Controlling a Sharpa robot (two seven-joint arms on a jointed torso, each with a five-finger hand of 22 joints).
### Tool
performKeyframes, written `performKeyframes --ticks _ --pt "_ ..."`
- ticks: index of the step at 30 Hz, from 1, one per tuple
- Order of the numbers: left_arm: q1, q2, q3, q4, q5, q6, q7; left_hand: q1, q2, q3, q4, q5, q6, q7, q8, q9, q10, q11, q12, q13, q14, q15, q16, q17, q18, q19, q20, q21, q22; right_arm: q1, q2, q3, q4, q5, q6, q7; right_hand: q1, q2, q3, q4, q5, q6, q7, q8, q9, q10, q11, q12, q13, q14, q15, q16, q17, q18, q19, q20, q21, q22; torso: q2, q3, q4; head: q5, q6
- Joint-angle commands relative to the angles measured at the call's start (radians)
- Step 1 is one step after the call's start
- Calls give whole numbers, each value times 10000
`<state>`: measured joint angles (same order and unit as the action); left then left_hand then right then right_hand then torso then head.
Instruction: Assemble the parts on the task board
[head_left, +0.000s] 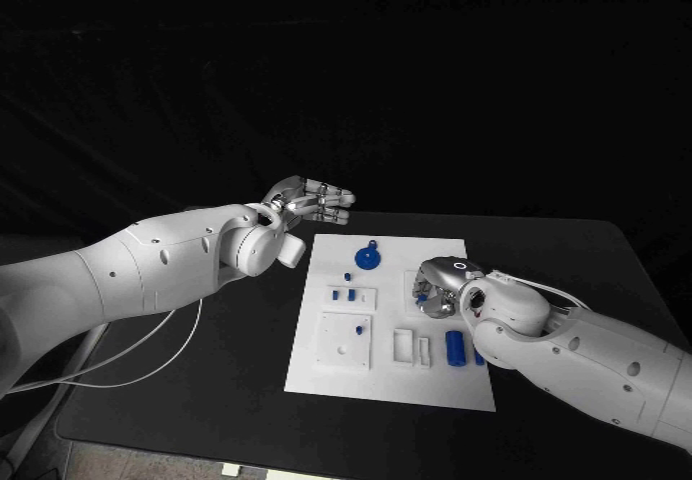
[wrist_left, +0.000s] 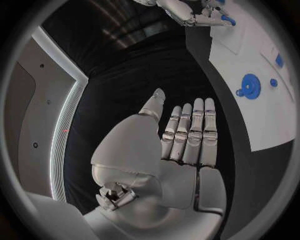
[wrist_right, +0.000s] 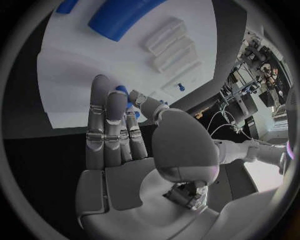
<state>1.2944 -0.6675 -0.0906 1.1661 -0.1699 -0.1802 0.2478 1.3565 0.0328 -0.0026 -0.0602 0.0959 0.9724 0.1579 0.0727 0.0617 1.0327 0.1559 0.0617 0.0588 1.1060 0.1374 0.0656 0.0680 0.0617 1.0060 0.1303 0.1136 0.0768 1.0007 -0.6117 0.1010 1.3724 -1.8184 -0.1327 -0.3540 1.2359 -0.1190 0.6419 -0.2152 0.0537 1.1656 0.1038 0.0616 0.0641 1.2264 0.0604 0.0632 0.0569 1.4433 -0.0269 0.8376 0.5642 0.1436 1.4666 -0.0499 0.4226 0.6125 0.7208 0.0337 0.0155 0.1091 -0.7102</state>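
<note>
The white task board (head_left: 378, 375) lies in the middle of the black table. My right hand (head_left: 441, 285) hovers low over the board's right half, and a small blue part (wrist_right: 126, 95) is pinched between its thumb and fingertips. My left hand (head_left: 310, 200) floats above the table past the board's far left corner, fingers straight and holding nothing; its flat palm (wrist_left: 181, 145) faces the left wrist camera. A round blue part with a knob (head_left: 369, 258) sits near the board's far edge, and a blue cylinder (head_left: 456, 347) lies near my right forearm.
Two small blue pegs (head_left: 343, 294) stand in a white block left of my right hand. A square white block (head_left: 348, 341) and a slotted white block (head_left: 411, 348) sit toward the board's near edge. Black table surrounds the board. A white cable (head_left: 130, 365) hangs under my left arm.
</note>
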Motion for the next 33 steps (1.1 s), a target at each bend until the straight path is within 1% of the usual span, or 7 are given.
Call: performKeyframes --ticks 1,4,7,19,23,31,33 --pt "4 5 9 6 56 109 17 -2 68 12 -16 -47 20 10 -8 6 12 -12 -25 4 48 32 -30 8 95 -32 -10 -43 -9 -26 17 -19 19 -97 98 43 39 152 -1 -78 -59 121 -23 39 12 150 -44 10 25 -15 -88 16 20 -135 126 -88 78 42 5 6 -1 -9 -8" --pt "4 5 9 6 55 117 16 -5 75 15 -7 -48 29 -8 -7 6 21 -20 -25 4 36 33 -29 8 90 -37 -12 -45 -9 -30 13 -20 47 -132 -68 51 327 353 -21 -220 -58 589 -146 155 77 752 -230 146 45 -48 -231 19 41 -169 111 -191 179 164 3 10 1 -22 -10" --pt "4 12 9 6 55 135 5 34 102 39 -19 -46 47 -41 -5 7 31 -33 -25 3 56 22 -24 13 91 -25 -20 -38 -5 -34 5 -20 75 -202 -237 38 412 467 -61 -376 -62 791 -176 16 38 985 -266 -5 38 -49 -284 6 67 -294 -46 -310 370 451 7 21 6 -16 -20" --pt "4 79 9 -69 -11 169 -57 107 155 62 -32 -69 182 -84 -16 6 83 -60 -25 3 252 -44 -19 22 55 56 -93 39 12 -38 -79 29 10 -82 -912 167 381 533 -143 -462 -62 959 -228 23 58 1220 -341 6 43 21 -361 -40 152 -318 -210 -397 785 1221 -2 14 12 5 -36" --pt "5 102 9 -104 -22 139 -93 118 154 63 -39 -70 192 -90 -24 6 92 -66 -27 2 256 -47 -15 24 51 52 -96 42 12 -37 -190 191 191 -26 -900 197 390 538 -147 -466 -59 980 -245 25 60 1243 -354 5 43 19 -363 -52 177 -314 -271 -392 831 1387 2 6 23 39 -35" --pt "5 118 9 -154 -33 138 -121 136 171 73 -47 -60 233 -75 -19 8 131 -69 -24 3 276 -54 -14 26 49 60 -105 54 15 -32 -547 793 945 153 -714 250 333 456 10 -467 -55 1018 -253 27 61 1273 -360 4 43 21 -369 -80 204 -301 -327 -397 851 1610 -5 -5 -24 107 -51" --pt "5 129 9 -177 -33 144 -96 131 145 59 -52 -61 237 -67 -28 5 133 -57 -29 1 269 -51 -17 23 44 52 -103 53 13 -32 -593 930 1093 259 -705 296 324 443 21 -455 -56 1018 -252 26 60 1279 -361 3 43 28 -374 -92 213 -298 -326 -400 831 1688 -8 7 -24 147 -44"
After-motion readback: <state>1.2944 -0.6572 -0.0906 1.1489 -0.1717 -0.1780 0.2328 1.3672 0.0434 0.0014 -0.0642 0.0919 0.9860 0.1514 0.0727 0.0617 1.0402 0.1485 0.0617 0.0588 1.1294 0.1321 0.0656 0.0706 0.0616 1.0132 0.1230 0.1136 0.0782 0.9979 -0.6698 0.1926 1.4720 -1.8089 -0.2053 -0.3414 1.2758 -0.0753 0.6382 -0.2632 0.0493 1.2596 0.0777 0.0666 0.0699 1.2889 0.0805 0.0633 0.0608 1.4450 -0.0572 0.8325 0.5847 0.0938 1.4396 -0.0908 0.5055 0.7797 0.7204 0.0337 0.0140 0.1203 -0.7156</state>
